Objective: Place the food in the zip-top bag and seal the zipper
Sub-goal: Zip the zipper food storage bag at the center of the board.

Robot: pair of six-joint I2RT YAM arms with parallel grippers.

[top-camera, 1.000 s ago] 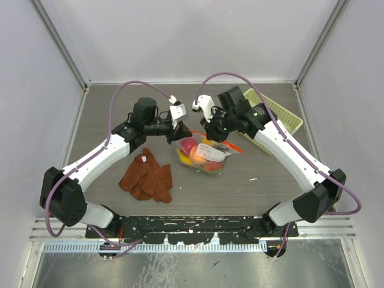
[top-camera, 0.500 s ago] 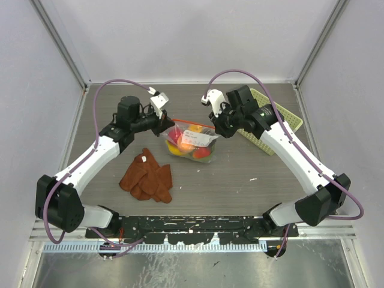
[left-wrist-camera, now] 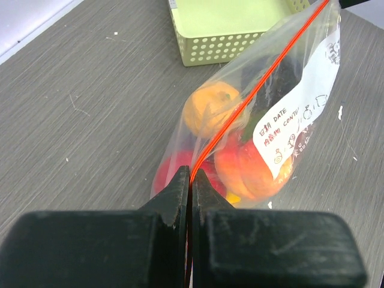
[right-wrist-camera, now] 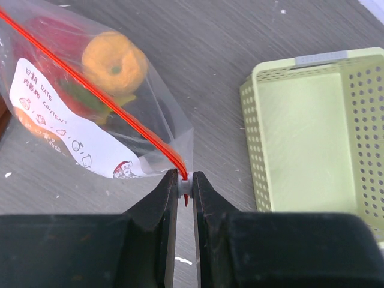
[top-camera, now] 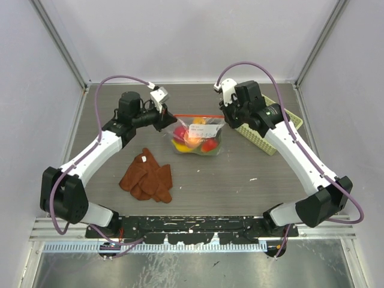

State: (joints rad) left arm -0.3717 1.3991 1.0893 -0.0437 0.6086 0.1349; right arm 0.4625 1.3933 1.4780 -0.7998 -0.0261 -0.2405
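Left gripper (left-wrist-camera: 191,180) is closed, its two fingers pressed together on one end of the zipper (left-wrist-camera: 259,89), and the left wrist view shows no gap between them. Right gripper (right-wrist-camera: 185,180) is clamped in the same way on the other end, where the small white end tab (right-wrist-camera: 185,183) sits just between its fingertips. Between both, the orange-red strip runs as one straight, tight line across the mouth of the zip-top bag (top-camera: 197,139). The bag hangs below the strip, over the middle of the table (top-camera: 252,162), between the two arms.

As for the task, the first part looks done. All the food I can see is inside the clear plastic: an orange-yellow piece (left-wrist-camera: 210,108), a peach (left-wrist-camera: 255,165), a red apple (left-wrist-camera: 171,174) and a dark purple piece (left-wrist-camera: 282,75) show through it. No toy produce lies loose on the table in the top view. The pale green basket (top-camera: 289,122) stands beside the right arm, and the rust-brown cloth (top-camera: 149,177) lies apart, nearer to the left arm's base.

The sealing I judge less surely. The strip looks like a single line, so it is probably closed, but I cannot tell whether it is pressed shut on its whole length. What is left, I think, is only to make sure of the seal and release the bag.
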